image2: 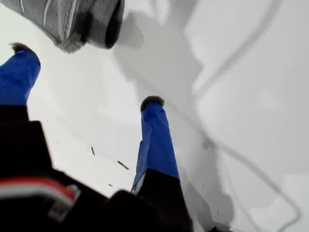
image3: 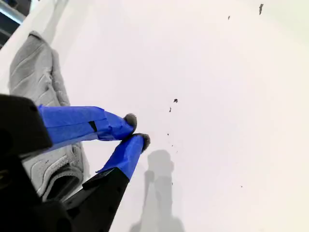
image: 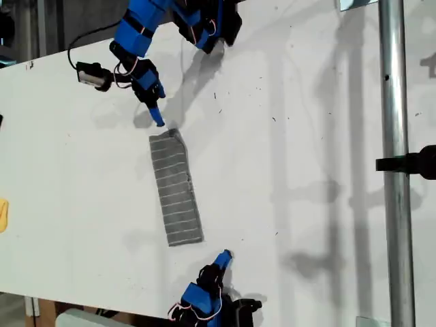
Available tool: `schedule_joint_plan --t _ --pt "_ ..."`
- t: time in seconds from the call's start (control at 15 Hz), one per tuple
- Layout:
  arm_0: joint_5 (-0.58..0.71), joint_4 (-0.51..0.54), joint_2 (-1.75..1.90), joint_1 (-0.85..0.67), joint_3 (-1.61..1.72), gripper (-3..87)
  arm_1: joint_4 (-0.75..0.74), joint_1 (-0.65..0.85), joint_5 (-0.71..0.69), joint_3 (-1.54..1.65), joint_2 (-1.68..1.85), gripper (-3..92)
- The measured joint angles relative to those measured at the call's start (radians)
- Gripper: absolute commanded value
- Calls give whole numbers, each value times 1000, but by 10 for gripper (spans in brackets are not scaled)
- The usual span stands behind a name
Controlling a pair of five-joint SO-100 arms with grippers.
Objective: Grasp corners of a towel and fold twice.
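The towel (image: pixel 176 191) lies folded into a narrow grey striped strip on the white table (image: pixel 306 204), running top to bottom in the exterior view. Its upper end (image: pixel 169 138) is slightly curled. My first gripper (image: pixel 157 112) hangs just above that end, open with nothing between its fingers. In the first wrist view the gripper (image2: pixel 86 73) has its blue fingers wide apart and the towel's curled end (image2: pixel 72 19) ahead. My second gripper (image: pixel 224 257) sits off the strip's lower end, toward the exterior view's right. It is shut (image3: pixel 137 129) on nothing, with the towel (image3: pixel 34 72) beside it.
A metal pole (image: pixel 392 163) with a black clamp (image: pixel 415 162) stands at the exterior view's right. A small yellow object (image: pixel 3 214) lies at the exterior view's left edge. Arm shadows fall on the table to the right of the arms.
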Motion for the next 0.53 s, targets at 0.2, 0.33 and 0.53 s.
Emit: schedule_joint_plan --t 0.2,0.33,0.53 --pt "3 6 0 2 0 34 -95 -23 -5 -242 -380 426" --pt "3 8 0 3 0 37 -114 -48 9 -370 -540 418" --pt "6 8 0 3 0 45 -117 -100 58 -511 -726 289"
